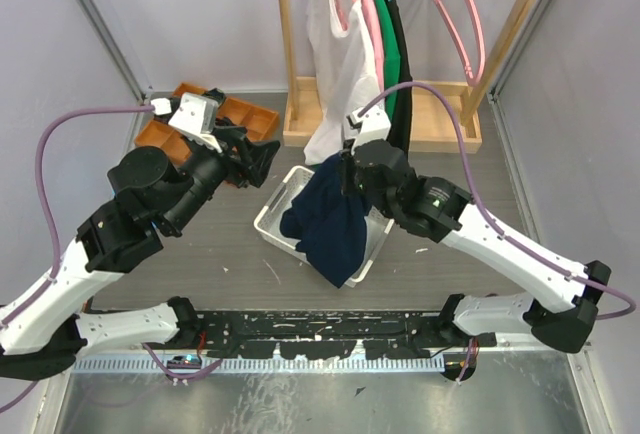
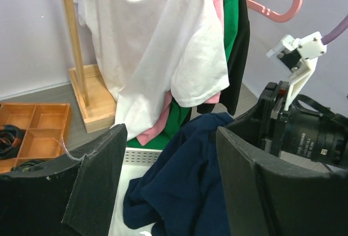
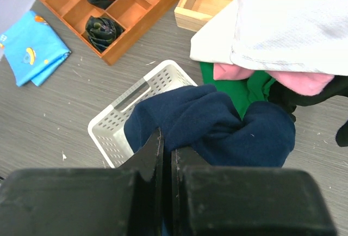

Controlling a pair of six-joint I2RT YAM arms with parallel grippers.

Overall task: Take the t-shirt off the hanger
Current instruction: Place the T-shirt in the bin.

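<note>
Task thing: a navy blue cotton t-shirt, crumpled and bunched into soft folds, hanging in a loose lump from the right claw.
Right claw: pressed shut, with a fold of the navy shirt pinched between its black fingers.
Shirt's place: directly below the right claw, its lower part draped over the rim of a white perforated plastic basket.
Left claw: spread wide and holding nothing, well to the left of the right claw, pointed towards the basket.
Right wrist view only: the shut fingertips meeting on the cloth; beyond them to the left, a light blue printed cloth lying flat.
Left wrist view only: between its black pads, a white short-sleeved t-shirt hanging over pink, green and black garments, and the right arm's wrist at the right.
Top view: both arms, and an empty pink plastic hanger up on the wooden rack, beyond the right claw.
Surface: a grey wood-grain desk; an orange wooden compartment tray holding dark rolled items sits just behind the left claw.
Room: pale, plain walls on three sides.
</note>
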